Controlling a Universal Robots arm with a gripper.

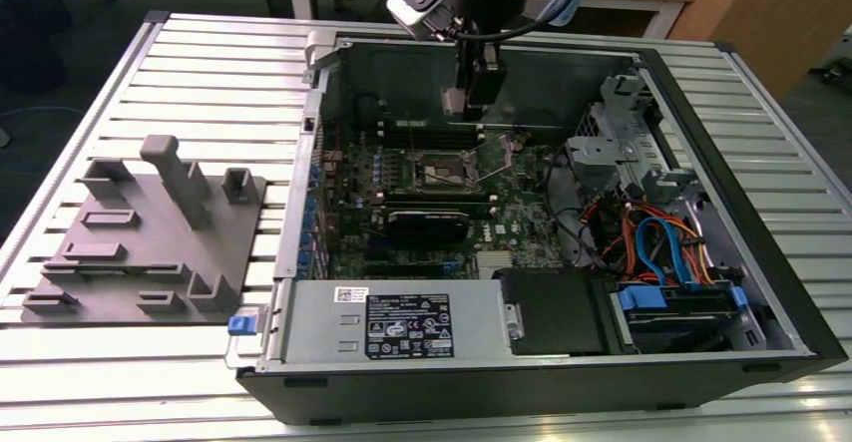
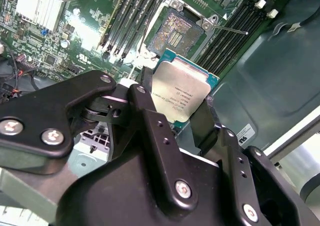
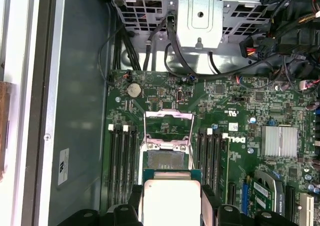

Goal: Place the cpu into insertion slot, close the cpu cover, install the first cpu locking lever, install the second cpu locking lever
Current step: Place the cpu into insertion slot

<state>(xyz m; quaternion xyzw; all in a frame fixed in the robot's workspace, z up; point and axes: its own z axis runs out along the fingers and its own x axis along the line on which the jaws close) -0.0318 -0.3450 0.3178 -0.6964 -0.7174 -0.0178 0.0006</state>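
1. Pale slatted metal forms the table (image 1: 200,73), the biggest thing on my screen. It spreads out far below the pincer (image 1: 470,103) on every side in the exterior view.
2. The open computer case (image 1: 533,397) lies on its side on that table. The pincer hangs above its far half, within the outline of its walls.
3. A grey fixture block (image 1: 147,232) with upright posts sits on the table outside the case. It is well apart from the pincer, toward the exterior view's left.
4. The green circuit board (image 3: 220,93) lines the case floor directly beneath the pincer.
5. The pincer is black and points down at the board. In the second wrist view I see its fingers (image 2: 204,117) drawn in narrow against opposite edges of the cpu, gripping it.
6. The cpu cover (image 3: 168,114), a thin silvery frame, is swung open. It stands up from the socket's far side, beyond the pincer's tips in the first wrist view.
7. The insertion slot (image 2: 175,32) lies below and just ahead of the pincer's tips, with its dark contact field exposed. Long black memory slots (image 3: 122,156) flank it on both sides.
8. The cpu (image 2: 181,93) sits clamped between the fingers, its dull silvery top facing both wrist cameras and a green edge showing. It is held above the board, near the slot but apart from it, not yet seated.
9. A thin locking lever (image 2: 231,30) juts out from the slot's corner, on the side away from the pincer.
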